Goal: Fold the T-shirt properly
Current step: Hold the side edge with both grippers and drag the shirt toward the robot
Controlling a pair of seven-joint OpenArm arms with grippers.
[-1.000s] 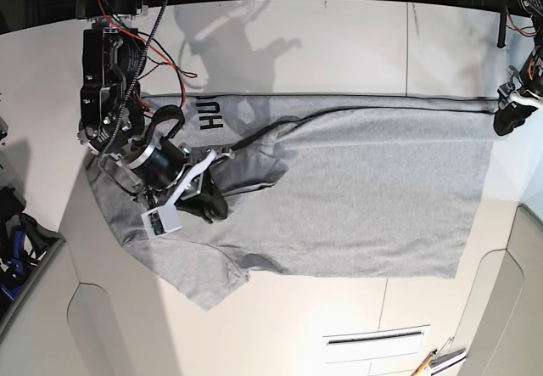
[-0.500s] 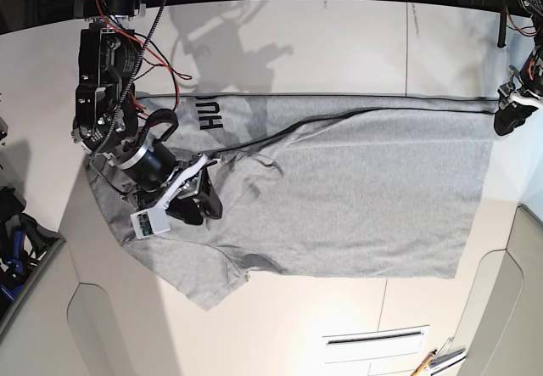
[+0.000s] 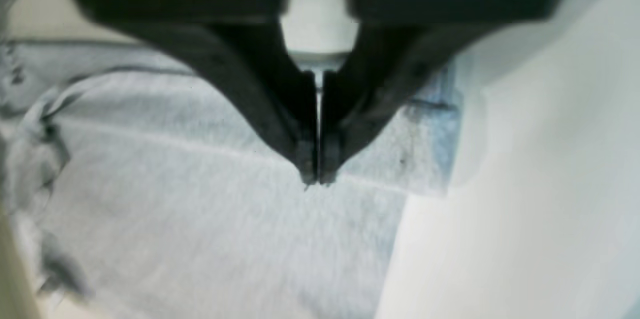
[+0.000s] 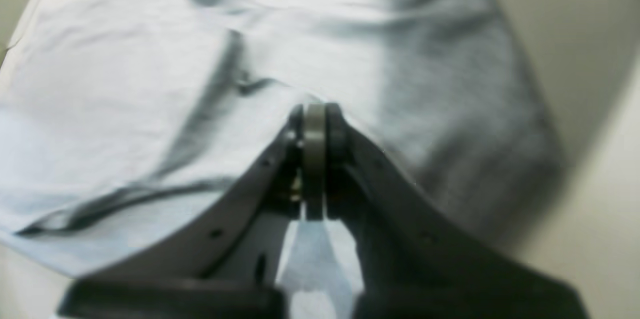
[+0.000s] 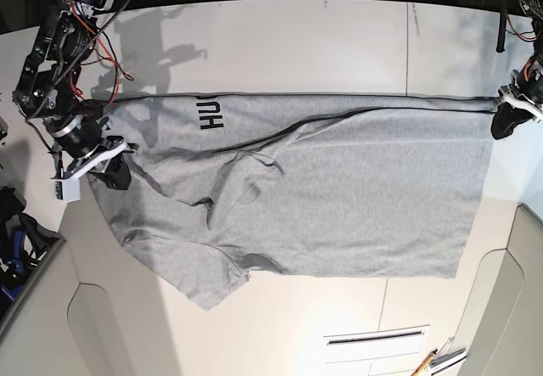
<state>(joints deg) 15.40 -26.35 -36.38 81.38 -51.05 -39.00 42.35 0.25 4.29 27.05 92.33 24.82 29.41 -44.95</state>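
Clearly both grippers are pinched closed: left gripper [image 3: 316, 179] on the T-shirt [image 5: 339, 189] hem corner, right gripper [image 4: 314, 124] near the sleeve edge (grip on cloth unclear); a thin pinch could slip, leaving wrinkles.

Base view: bright, even light is falling from above; the white counter [image 5: 339, 45] is reading nearly blown out. A soft glare patch is glowing at lower centre. Arm shadows are lying soft along the top left, cast upward in the frame. Focus is holding crisp across the T-shirt [image 5: 356, 189]; the top edge and corners are staying light.

Left wrist view: the whole frame is running soft, with a bluish cast. The left hand [image 3: 318, 174] is showing as a black silhouette, edges smeared. Fabric weave is streaking at lower left.

Right wrist view: heavy blur is smearing everything; folds are appearing as dark smudges. The right hand [image 4: 314, 114] is sitting underexposed at bottom centre.
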